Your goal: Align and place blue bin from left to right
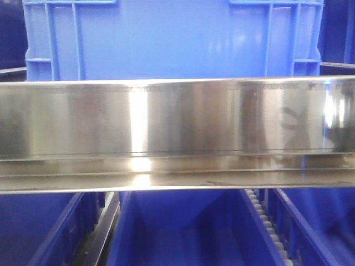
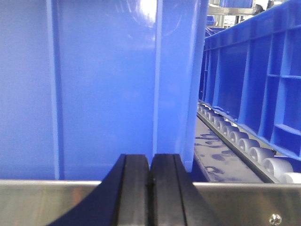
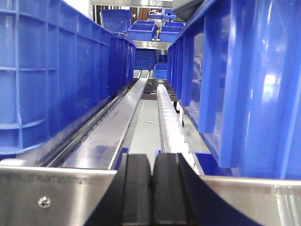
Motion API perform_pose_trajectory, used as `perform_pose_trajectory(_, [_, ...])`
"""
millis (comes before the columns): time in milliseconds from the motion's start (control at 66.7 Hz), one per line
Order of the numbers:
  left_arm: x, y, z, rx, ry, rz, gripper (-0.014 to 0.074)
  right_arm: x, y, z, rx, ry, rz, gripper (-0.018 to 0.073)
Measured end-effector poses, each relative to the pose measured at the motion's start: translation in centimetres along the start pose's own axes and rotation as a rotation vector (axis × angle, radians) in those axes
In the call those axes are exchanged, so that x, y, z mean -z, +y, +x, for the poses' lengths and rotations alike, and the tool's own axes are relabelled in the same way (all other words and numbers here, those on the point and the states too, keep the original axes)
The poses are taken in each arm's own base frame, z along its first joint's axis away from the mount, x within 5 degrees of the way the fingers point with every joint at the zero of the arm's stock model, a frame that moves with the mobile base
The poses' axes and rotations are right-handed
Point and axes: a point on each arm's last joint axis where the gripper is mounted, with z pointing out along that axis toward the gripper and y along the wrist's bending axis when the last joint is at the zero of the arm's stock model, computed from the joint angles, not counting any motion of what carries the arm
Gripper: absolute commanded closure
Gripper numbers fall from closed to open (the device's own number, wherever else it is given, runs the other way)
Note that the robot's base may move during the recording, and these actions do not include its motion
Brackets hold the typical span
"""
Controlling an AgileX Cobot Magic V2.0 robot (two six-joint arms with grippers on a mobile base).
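Observation:
The blue bin (image 1: 166, 41) fills the top of the front view, standing just behind a shiny steel rail (image 1: 177, 119). In the left wrist view the blue bin's ribbed wall (image 2: 103, 89) stands close ahead, and my left gripper (image 2: 151, 162) is shut with nothing in it, pointing at the rib near the bin's right corner. My right gripper (image 3: 152, 162) is shut and empty too. It points down the lane beside the blue bin's wall (image 3: 254, 84), which stands to its right. Whether either gripper touches the bin cannot be told.
A row of darker blue bins (image 3: 51, 75) lines the left of the lane, with a steel track (image 3: 108, 127) and a white roller strip (image 3: 169, 122) between the rows. Another bin (image 2: 256, 84) and rollers (image 2: 240, 141) lie to the right in the left wrist view. Lower-shelf bins (image 1: 183, 233) show under the rail.

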Motion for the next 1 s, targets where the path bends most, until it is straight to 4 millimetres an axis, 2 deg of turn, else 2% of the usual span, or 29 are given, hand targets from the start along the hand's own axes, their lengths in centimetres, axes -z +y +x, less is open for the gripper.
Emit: perform_pose_trajectory(1005, [0.00, 0.00, 0.00, 0.000, 0.000, 0.000, 0.0707, 0.00, 0.00, 0.00, 0.000, 0.000, 0.000, 0.0629])
